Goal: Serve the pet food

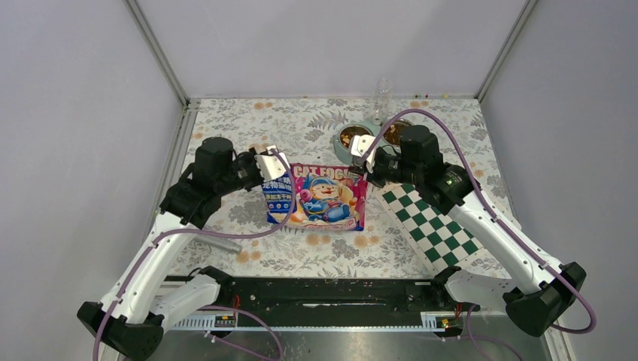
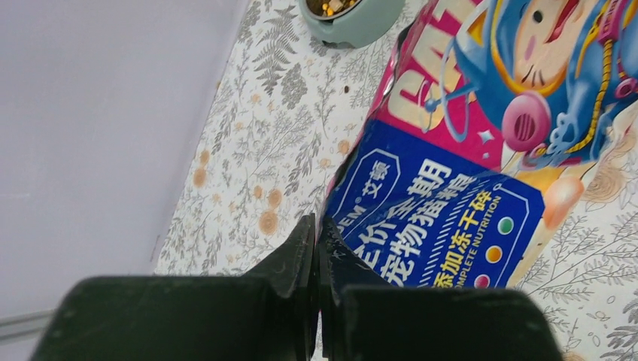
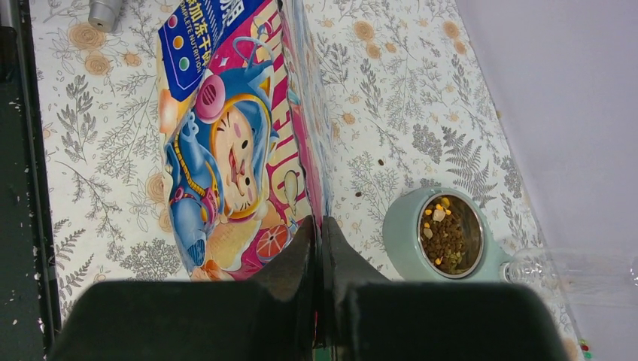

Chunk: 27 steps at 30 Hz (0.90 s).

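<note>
In the middle of the flowered table: glossy bag, cartoon front turned up toward the overhead view, top edge on the far side, stretched between the two arms.

Left gripper: fingers pressed together with no visible gap, clamped on the bag's far-left top corner; blue printed corner running straight into the closed tips.

Right gripper: fingers likewise squeezed tight, pinching the bag's far-right top corner; pink edge of the bag caught between the tips.

Bag's lower end: toward the near edge; whether resting on the cloth or lifted clear, cannot tell.

Pet food: brown and tan pellets heaped inside the bowl, on the far side of the table, just beyond the bag's top right corner and near the right gripper, not touching the bag.

Bowl: pale green outside, shiny inner rim, upright on the cloth.

Bottle: clear plastic, at the far edge just behind the bowl, too faint for more detail.

Mat: green and white checks, flat on the table right of the bag, partly under the right arm.

Cylinder: grey metal, lying on its side at the near left, well apart from the bag.
</note>
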Each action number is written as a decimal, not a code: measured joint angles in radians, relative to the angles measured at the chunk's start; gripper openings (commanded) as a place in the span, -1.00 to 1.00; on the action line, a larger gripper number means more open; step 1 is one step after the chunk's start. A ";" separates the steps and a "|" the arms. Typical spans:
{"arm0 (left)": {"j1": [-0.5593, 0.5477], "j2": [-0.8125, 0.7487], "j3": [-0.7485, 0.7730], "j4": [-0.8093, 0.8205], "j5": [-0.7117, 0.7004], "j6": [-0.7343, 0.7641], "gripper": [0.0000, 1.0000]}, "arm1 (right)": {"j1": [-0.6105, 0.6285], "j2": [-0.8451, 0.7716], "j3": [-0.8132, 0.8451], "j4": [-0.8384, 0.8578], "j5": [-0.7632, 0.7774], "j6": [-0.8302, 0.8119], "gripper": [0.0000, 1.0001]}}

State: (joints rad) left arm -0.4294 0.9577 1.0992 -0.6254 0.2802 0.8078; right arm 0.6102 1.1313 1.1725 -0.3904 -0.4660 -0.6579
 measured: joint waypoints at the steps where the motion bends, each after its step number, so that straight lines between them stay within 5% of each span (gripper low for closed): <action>1: 0.011 -0.009 -0.009 0.004 0.000 0.006 -1.00 | 0.000 0.000 0.000 0.000 -0.001 0.000 -1.00; 17: 0.180 -0.086 -0.057 -0.038 -0.017 0.051 -1.00 | 0.001 -0.007 0.000 -0.012 -0.024 -0.033 -1.00; 23: 0.354 -0.097 -0.062 -0.123 -0.452 0.099 -1.00 | -0.032 -0.073 -0.004 -0.135 0.055 -0.045 -1.00; 27: 0.362 -0.098 -0.060 -0.153 -0.555 0.105 -1.00 | -0.054 -0.115 -0.004 -0.181 0.081 -0.048 -1.00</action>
State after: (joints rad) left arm -0.0677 0.8593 1.0397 -0.7780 -0.2745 0.9123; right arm 0.5560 1.0161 1.1687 -0.5716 -0.3851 -0.7063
